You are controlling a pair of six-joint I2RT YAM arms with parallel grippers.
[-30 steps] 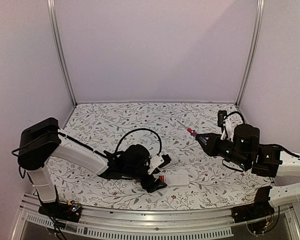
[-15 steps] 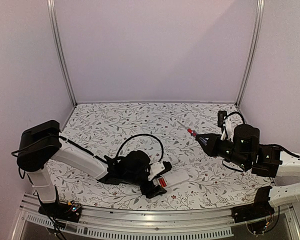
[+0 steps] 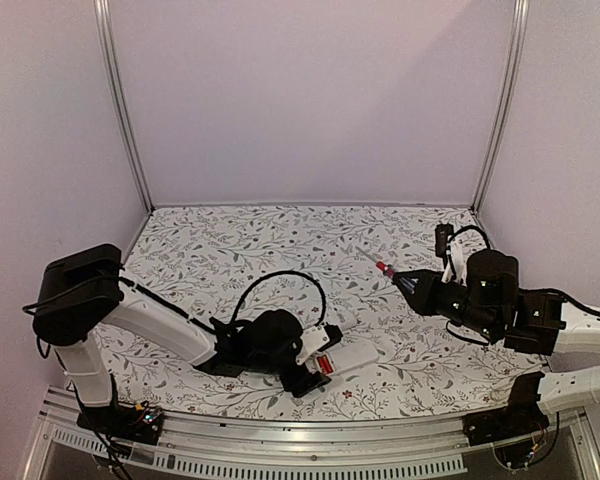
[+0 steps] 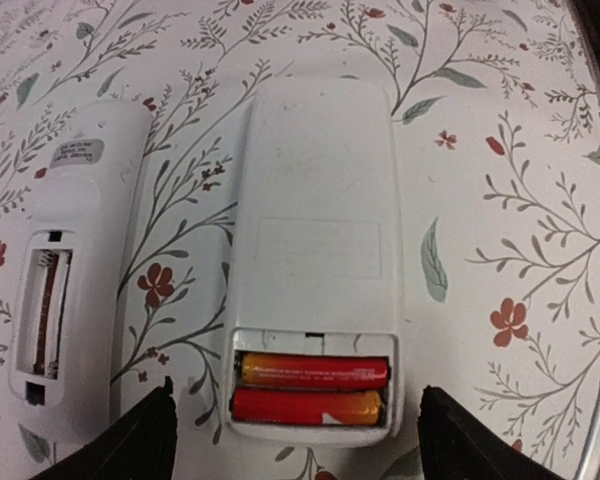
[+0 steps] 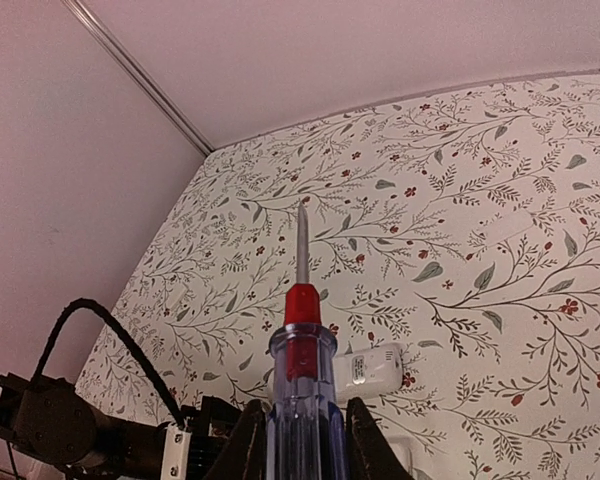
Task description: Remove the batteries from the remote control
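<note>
Left arm (image 3: pixel 160 320) has sunk lower, stretched flat; left gripper (image 4: pixel 310 440) straddles the remote control (image 4: pixel 315 230), jaws spread, fingertips (image 4: pixel 145 440) cropped at frame edge. Two batteries (image 4: pixel 315 388) lie in its open bay. Slimmer white unit (image 4: pixel 75 250) alongside, apart. Floral table (image 3: pixel 280 235), plain walls (image 3: pixel 310 100). Right gripper (image 5: pixel 305 440), raised, pinches screwdriver (image 5: pixel 302 350).

A robot lab test cell: plain pale panels (image 3: pixel 310 100) wall in the floral-covered counter (image 3: pixel 280 235) on three sides, aluminium posts (image 3: pixel 120 110) stand at its far corners, and an aluminium rail (image 3: pixel 310 440) carrying both arm bases (image 3: pixel 130 418) runs along its near edge.
</note>
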